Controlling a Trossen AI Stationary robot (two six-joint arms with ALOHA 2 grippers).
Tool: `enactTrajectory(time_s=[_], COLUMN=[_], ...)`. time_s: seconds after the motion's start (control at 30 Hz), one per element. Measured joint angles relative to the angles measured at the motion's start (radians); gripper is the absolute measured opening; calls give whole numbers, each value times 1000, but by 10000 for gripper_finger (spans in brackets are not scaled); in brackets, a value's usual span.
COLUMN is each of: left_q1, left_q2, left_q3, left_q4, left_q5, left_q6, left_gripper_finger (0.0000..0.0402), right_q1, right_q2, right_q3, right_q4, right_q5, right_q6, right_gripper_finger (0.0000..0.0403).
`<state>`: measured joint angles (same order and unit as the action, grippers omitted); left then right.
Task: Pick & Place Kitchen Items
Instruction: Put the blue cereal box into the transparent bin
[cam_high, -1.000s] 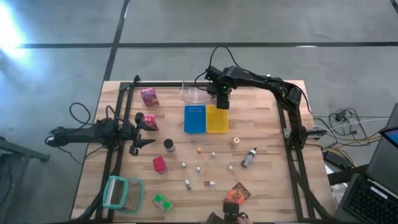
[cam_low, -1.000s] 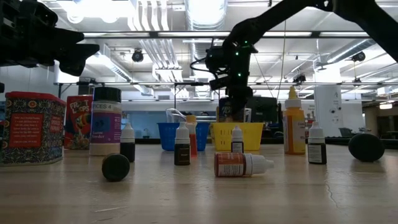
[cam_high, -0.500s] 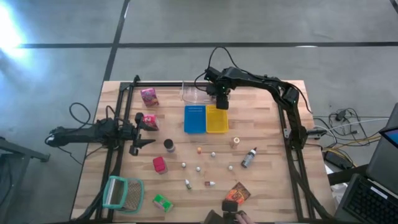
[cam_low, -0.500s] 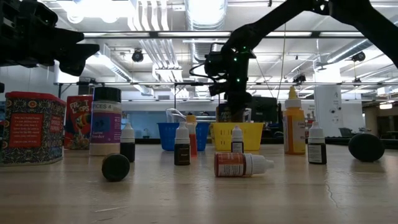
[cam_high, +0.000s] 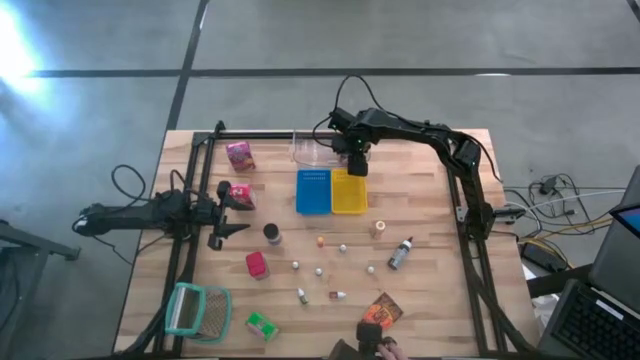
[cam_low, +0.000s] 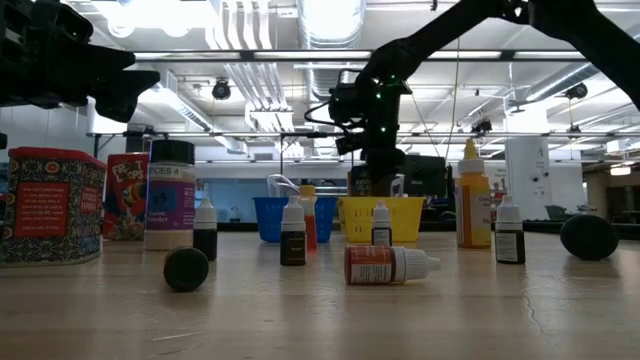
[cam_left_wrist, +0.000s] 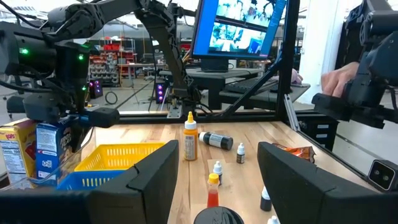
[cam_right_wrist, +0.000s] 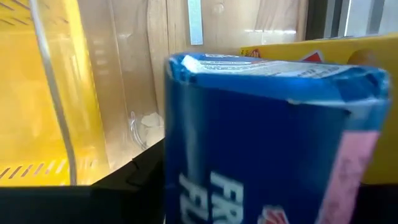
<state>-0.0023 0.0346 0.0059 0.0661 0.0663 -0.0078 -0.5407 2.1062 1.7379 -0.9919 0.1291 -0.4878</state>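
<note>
My right gripper (cam_high: 356, 163) is at the far middle of the table, over the clear tub by the far edge of the yellow tray (cam_high: 348, 197), opening to let go of a blue cereal box (cam_right_wrist: 261, 143). My left gripper (cam_high: 227, 214) waits open at the left, beside a pink box (cam_high: 241, 194). On the wood stand or lie another pink box (cam_high: 239, 155), a dark jar (cam_high: 271, 233), a red can (cam_high: 257, 264), a green packet (cam_high: 262, 324), an orange packet (cam_high: 382, 310), a grey bottle (cam_high: 400, 253) and several tiny pale pieces (cam_high: 320, 270). My right gripper is letting go of the blue cereal box at its upper part (cam_left_wrist: 48, 134), between the two opening fingers (cam_right_wrist: 124, 180), coming from above and pointing down. The box (cam_low: 372, 183) stands upright below the gripper, in the clear tub. The box itself hides the pads in the wrist view.
The blue tray (cam_high: 313, 191) lies against the yellow tray's left side. The teal-rimmed mesh basket (cam_high: 198, 310) sits at the near left corner. A yellow box (cam_right_wrist: 323, 50) stands just behind the blue one. A person's hand (cam_left_wrist: 339, 74) shows beyond the table's near edge.
My right gripper has stayed about where it was, at the blue box. Its fingers have opened a little around the box.
</note>
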Motion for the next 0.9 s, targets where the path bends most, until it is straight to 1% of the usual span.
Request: enactTrajectory(time_s=[0.13, 0.27, 0.53, 0.63, 0.73, 0.9], left_q1=[0, 0, 0, 0, 0, 0], left_q2=[0, 0, 0, 0, 0, 0], left_q3=[0, 0, 0, 0, 0, 0], left_q4=[0, 0, 0, 0, 0, 0], left_q5=[0, 0, 0, 0, 0, 0], left_q6=[0, 0, 0, 0, 0, 0], left_gripper_finger=[226, 226, 226, 226, 226, 226], right_q1=[4, 8, 35, 40, 34, 26], right_q2=[-32, -73, -235, -282, -277, -204], right_q3=[11, 19, 21, 21, 20, -2], right_q4=[-2, -7, -29, -12, -15, -17], right_q5=[0, 0, -2, -5, -2, 0], right_q6=[0, 11, 121, 129, 156, 166], right_gripper_finger=[209, 203, 183, 180, 183, 182])
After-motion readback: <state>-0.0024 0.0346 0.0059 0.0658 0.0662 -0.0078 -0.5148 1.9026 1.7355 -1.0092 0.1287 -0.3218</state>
